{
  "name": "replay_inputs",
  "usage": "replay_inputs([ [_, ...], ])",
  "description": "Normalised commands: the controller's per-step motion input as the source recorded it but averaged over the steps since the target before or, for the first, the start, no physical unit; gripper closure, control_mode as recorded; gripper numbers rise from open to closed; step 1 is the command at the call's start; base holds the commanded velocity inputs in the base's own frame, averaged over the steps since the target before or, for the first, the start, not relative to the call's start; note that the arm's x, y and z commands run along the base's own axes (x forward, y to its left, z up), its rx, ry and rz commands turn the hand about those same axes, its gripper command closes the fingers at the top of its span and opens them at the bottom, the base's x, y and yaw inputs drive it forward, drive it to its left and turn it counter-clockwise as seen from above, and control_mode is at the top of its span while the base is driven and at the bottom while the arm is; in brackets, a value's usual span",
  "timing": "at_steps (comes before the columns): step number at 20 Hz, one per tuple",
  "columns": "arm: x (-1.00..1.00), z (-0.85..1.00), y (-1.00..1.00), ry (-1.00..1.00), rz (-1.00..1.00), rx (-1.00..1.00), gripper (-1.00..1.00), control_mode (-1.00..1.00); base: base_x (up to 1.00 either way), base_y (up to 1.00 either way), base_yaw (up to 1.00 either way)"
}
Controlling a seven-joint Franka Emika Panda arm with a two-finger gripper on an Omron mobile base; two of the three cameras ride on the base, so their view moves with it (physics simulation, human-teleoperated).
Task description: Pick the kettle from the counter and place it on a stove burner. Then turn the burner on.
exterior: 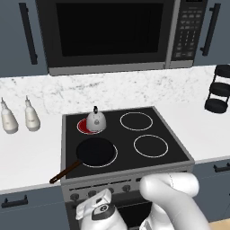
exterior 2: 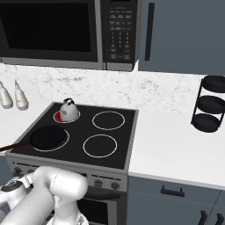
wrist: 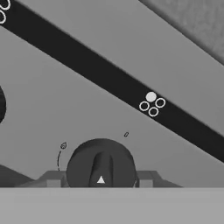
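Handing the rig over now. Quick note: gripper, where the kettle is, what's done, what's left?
Gripper: at the stove's front panel, jaws either side of a dark knob; whether they press it I can't tell.
Kettle: upright on the back-left stove burner, which glows red.
Frying pan: on the front-left burner, handle over the front-left edge.
Counter: two white bottles left of the cooktop.
Done: kettle placed; burner looks on.
Left: probably only release the knob and back off.
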Motion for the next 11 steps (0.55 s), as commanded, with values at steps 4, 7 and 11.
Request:
replay_inputs([
  [4, 0.0, 0.0, 0.0, -0.01, 0.0, -0.18, 1.0, -1.0, 0.0, 0.0, 0.0],
  [7, 0.0, 0.0, 0.0, -0.01, 0.0, -0.18, 1.0, -1.0, 0.0, 0.0, 0.0],
  [11, 0.0, 0.0, 0.0, -0.02, 0.0, -0.18, 1.0, -1.0, 0.0, 0.0, 0.0],
])
